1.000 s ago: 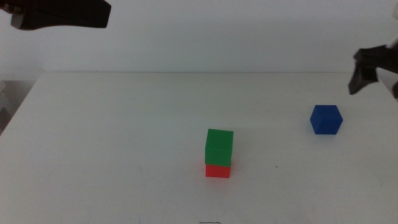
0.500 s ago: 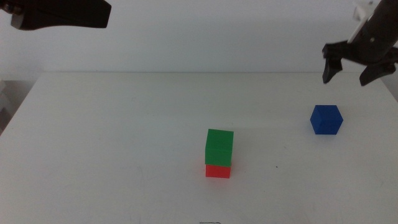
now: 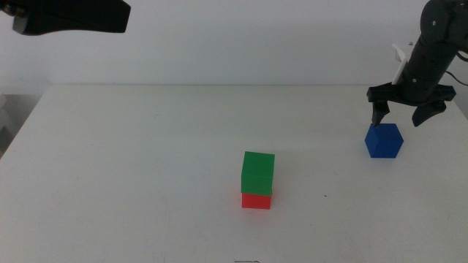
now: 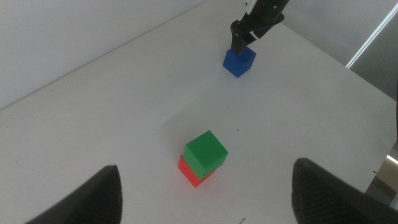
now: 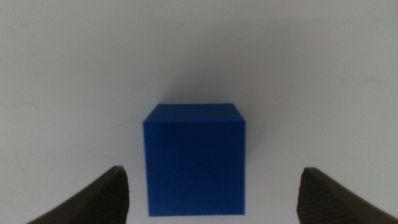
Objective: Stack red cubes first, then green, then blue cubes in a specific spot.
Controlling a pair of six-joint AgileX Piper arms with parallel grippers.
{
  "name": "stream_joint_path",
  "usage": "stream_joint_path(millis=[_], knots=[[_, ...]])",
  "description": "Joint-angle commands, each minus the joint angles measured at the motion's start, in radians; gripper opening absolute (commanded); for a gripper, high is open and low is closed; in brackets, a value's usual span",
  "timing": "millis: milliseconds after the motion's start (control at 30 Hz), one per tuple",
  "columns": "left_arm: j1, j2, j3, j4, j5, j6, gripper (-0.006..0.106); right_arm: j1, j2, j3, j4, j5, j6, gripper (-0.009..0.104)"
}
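The green cube sits on top of the red cube near the middle of the white table; both show in the left wrist view, green over red. The blue cube stands alone at the right. My right gripper is open just above it, jaws spread wider than the cube, which takes up only the middle part of the right wrist view. My left gripper is open and empty, held high at the back left.
The white table ends at a far edge against a pale wall. Its right edge drops to a dark floor close to the blue cube. Nothing else lies on the table.
My right gripper has come in from the right edge and moved down to just above the blue cube. The cubes and the left arm have not moved.
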Motion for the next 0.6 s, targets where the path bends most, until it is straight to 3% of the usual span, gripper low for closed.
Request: stream_joint_path(millis=[0,567], knots=[[0.004,-0.020,-0.021,-0.060,0.031,-0.001,0.093,-0.007,-0.054,-0.034,0.010,-0.027,-0.018,0.089],[0.004,-0.020,-0.021,-0.060,0.031,-0.001,0.093,-0.007,0.000,-0.034,0.036,-0.041,-0.042,0.089]])
